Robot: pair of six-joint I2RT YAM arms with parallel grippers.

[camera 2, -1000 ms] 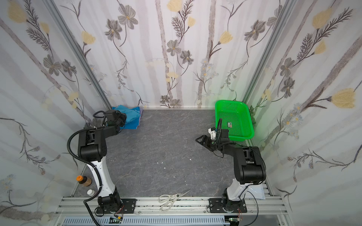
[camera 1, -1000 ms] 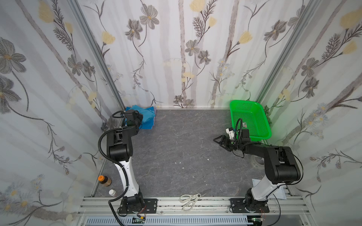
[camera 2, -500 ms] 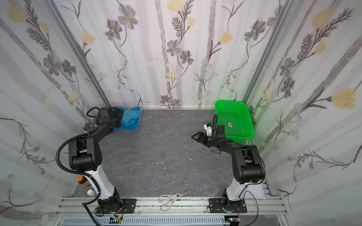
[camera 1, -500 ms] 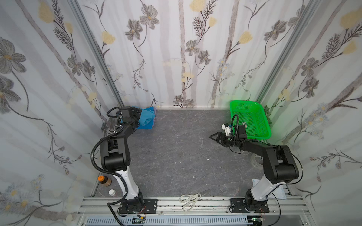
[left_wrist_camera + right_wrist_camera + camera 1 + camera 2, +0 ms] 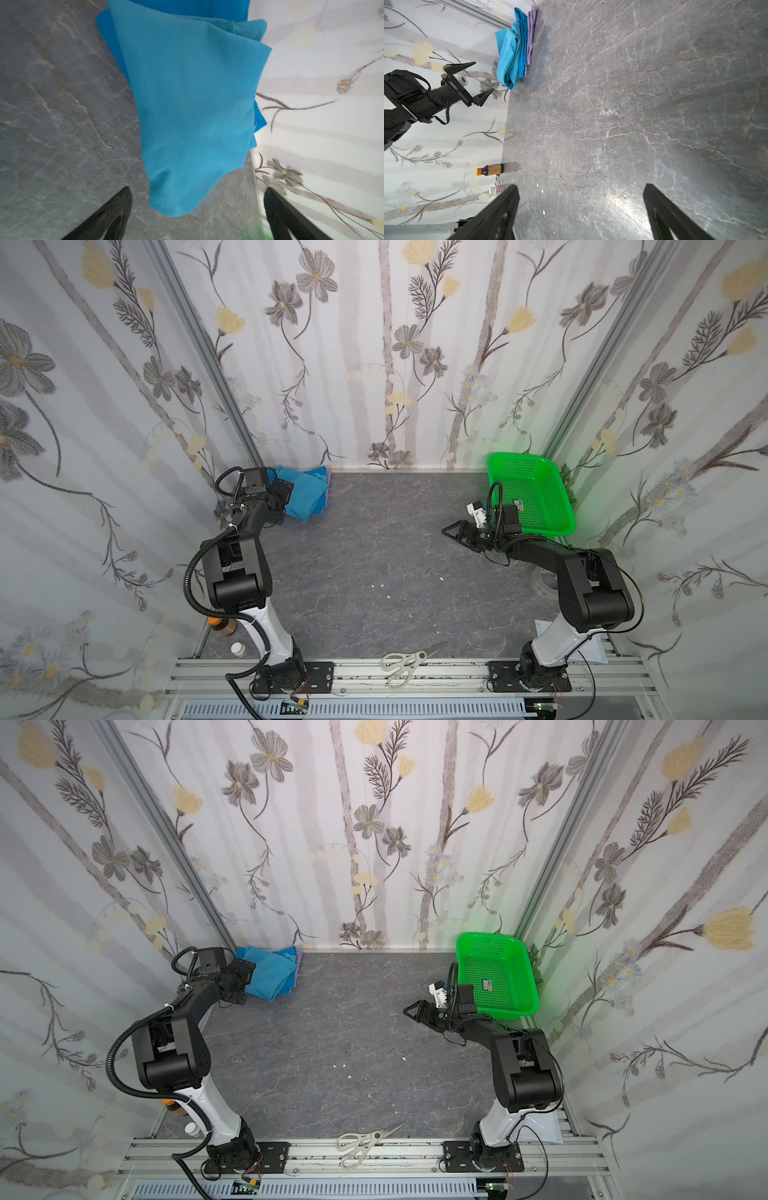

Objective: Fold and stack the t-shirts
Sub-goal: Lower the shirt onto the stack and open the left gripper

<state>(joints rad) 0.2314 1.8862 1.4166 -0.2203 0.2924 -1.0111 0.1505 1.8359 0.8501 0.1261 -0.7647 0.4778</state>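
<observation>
1. Since a second ago, the left gripper [image 5: 483, 76] has let go of the cloth and backed just off it. The left elbow has swung back toward the front rail, and the right gripper [image 5: 579, 187] has slid a bit toward the table's centre.
2. The t-shirt stack [image 5: 307, 495] sits in the far-left corner of the table, against the back wall. The sky-blue shirt [image 5: 197, 104] is on top, the deeper blue shirt [image 5: 522, 41] under it, and the lilac shirt [image 5: 531, 31] lies at the bottom on the table. The top shirt is loosely folded, with one corner drooping over the stack's edge.
3. Left gripper: fingers spread wide with nothing clamped. The right wrist view shows a gap between the tips and the cloth.
4. Right gripper: fingers apart and empty, over bare table beside the green perforated basket [image 5: 528, 493], well apart from the stack.
5. The table [image 5: 374, 551] is a dark grey marble-look surface with a few white flecks [image 5: 388, 596] near the middle.
6. The basket is in the far-right corner.
7. Room: floral wallpaper [image 5: 395, 344] on three walls. Scissors [image 5: 401, 664] lie on the front aluminium rail [image 5: 457, 666] between the arm bases. An orange-capped brown bottle [image 5: 490, 169] stands by the left arm's base.
</observation>
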